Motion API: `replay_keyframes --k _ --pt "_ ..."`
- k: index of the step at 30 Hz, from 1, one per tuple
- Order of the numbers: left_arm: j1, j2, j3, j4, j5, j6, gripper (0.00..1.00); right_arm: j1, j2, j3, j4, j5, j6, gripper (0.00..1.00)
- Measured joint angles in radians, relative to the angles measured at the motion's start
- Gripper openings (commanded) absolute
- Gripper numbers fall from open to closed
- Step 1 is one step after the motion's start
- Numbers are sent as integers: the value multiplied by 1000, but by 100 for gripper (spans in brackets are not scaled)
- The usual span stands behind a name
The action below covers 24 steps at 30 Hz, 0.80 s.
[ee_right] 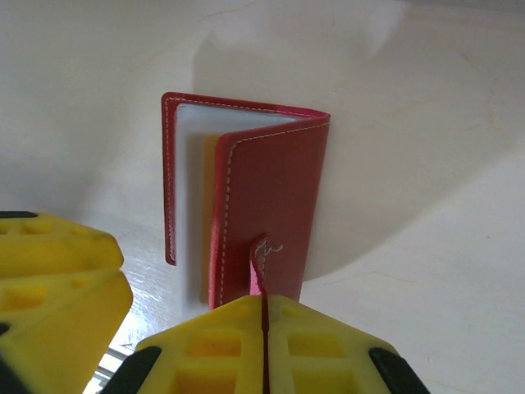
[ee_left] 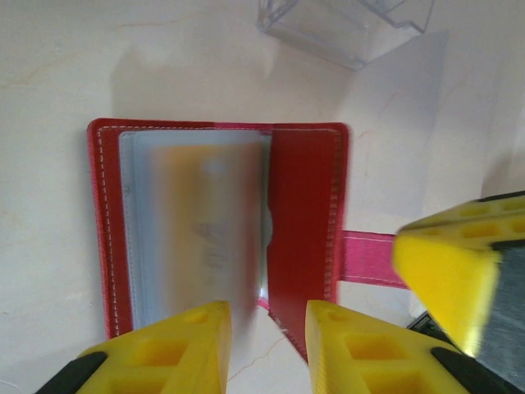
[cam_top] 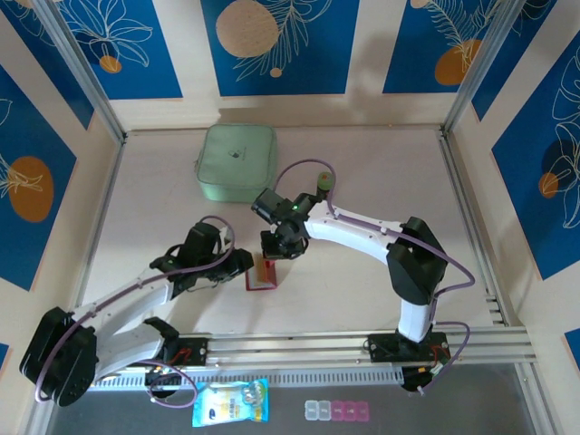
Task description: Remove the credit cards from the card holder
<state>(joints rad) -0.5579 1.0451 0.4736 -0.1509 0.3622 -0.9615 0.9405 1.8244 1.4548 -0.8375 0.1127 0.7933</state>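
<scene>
Pale desk (cam_top: 362,163), blue floral walls (cam_top: 272,45); right claw (ee_right: 264,308) pinches the card holder (ee_right: 271,189)'s strap (ee_right: 257,263), left claw (ee_left: 268,320) alongside gapes.

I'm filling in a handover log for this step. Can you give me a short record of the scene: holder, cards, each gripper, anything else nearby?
card holder: half open, red cover lifted
strap tab: pulled out sideways, pinched
credit cards: an orange one shows inside the clear pockets, not yet out
right gripper: shut on the strap tab
left gripper: open, at the card holder's edge
mint-green case: farther back, apart from the card holder
</scene>
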Motion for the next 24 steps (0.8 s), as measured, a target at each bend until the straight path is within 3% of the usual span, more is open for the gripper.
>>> replay_keyframes --k 9,13,24 --pt "0 24 1 -3 1 2 29 5 5 4 -10 12 -1 3" --pt "0 102 1 20 12 2 23 5 -3 0 -24 24 -4 3" --pt "0 207 1 67 30 2 18 -45 -109 -137 -31 54 -5 3"
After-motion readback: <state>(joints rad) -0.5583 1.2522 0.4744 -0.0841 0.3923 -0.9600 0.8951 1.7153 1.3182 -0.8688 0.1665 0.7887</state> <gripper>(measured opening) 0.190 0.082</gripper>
